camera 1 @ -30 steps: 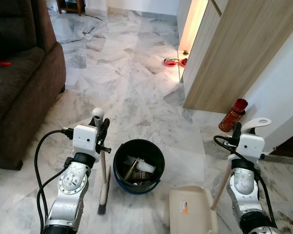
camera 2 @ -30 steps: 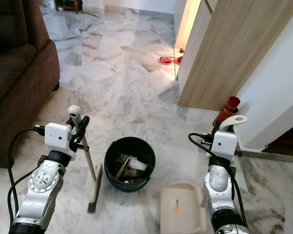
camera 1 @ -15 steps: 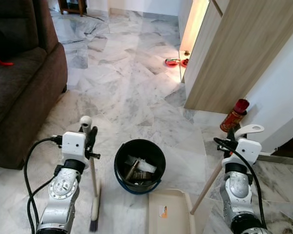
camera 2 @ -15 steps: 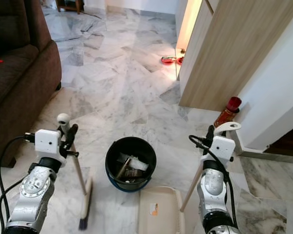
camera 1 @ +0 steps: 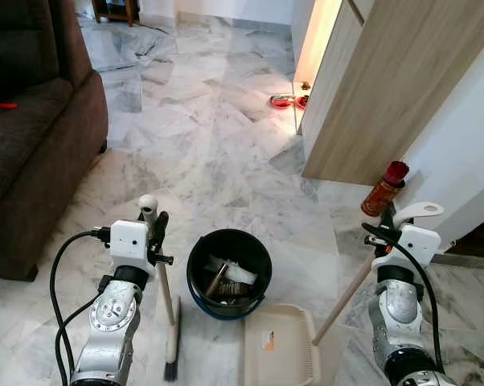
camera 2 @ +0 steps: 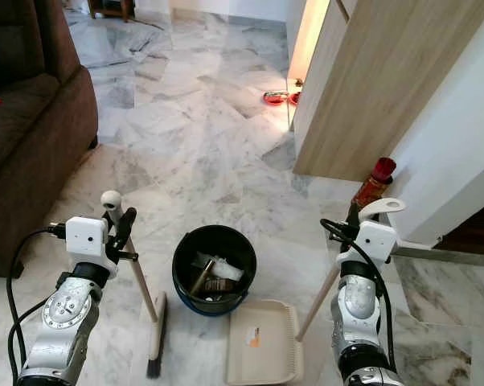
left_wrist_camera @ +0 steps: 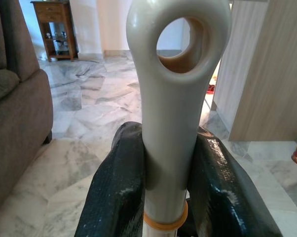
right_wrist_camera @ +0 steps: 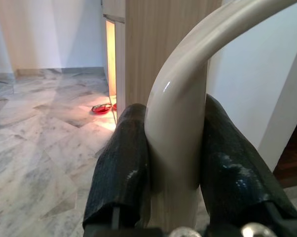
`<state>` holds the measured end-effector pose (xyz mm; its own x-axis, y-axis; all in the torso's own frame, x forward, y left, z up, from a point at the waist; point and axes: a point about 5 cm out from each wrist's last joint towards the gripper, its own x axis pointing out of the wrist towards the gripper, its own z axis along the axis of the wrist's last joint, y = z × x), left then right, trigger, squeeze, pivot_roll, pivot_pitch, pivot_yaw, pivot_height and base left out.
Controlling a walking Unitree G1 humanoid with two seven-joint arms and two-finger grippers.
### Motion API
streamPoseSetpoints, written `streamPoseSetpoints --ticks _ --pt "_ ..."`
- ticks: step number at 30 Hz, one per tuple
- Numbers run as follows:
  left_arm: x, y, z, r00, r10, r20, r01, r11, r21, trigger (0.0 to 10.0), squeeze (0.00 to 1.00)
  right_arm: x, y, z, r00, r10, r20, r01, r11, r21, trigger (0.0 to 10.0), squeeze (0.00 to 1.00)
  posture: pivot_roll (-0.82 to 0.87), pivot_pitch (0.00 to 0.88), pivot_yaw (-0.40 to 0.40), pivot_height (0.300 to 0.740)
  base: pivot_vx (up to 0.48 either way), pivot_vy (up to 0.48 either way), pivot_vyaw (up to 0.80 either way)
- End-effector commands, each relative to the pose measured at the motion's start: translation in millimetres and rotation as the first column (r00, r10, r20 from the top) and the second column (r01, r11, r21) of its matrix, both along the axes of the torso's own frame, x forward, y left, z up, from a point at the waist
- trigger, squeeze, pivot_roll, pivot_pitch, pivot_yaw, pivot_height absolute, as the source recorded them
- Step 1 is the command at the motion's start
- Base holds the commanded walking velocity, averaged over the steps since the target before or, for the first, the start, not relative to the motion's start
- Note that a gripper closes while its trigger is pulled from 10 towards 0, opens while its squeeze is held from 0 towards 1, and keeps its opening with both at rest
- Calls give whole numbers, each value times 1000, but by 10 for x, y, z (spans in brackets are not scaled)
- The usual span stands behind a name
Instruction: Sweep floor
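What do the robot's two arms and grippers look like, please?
Both arms are silver metal with round, bolted joints, and each wrist carries a white boxy housing. Black cables loop from the housings down along the arms. The left gripper and right gripper each have two long black fingers with a slightly glossy, textured surface.

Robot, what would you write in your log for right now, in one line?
left gripper: shut on broom | right gripper: shut on dustpan handle | bucket: between them, holds trash | floor: marble
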<state>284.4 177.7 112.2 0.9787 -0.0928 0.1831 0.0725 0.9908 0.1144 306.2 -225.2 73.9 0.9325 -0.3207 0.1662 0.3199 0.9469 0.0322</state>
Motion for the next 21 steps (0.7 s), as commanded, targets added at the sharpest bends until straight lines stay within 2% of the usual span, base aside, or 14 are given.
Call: streamPoseSetpoints --ticks 1,21 --pt "21 -47 71 999 -10 45 10 1000 -10 10000 0 18 -45 47 1000 -20 22 20 1000 19 10000 0 186 149 -110 740 0 0 0" --pt "20 -81 79 999 -16 51 17 1000 -4 10000 0 33 8 52 999 27 30 -28 999 30 10000 0 175 166 -113 740 0 0 0"
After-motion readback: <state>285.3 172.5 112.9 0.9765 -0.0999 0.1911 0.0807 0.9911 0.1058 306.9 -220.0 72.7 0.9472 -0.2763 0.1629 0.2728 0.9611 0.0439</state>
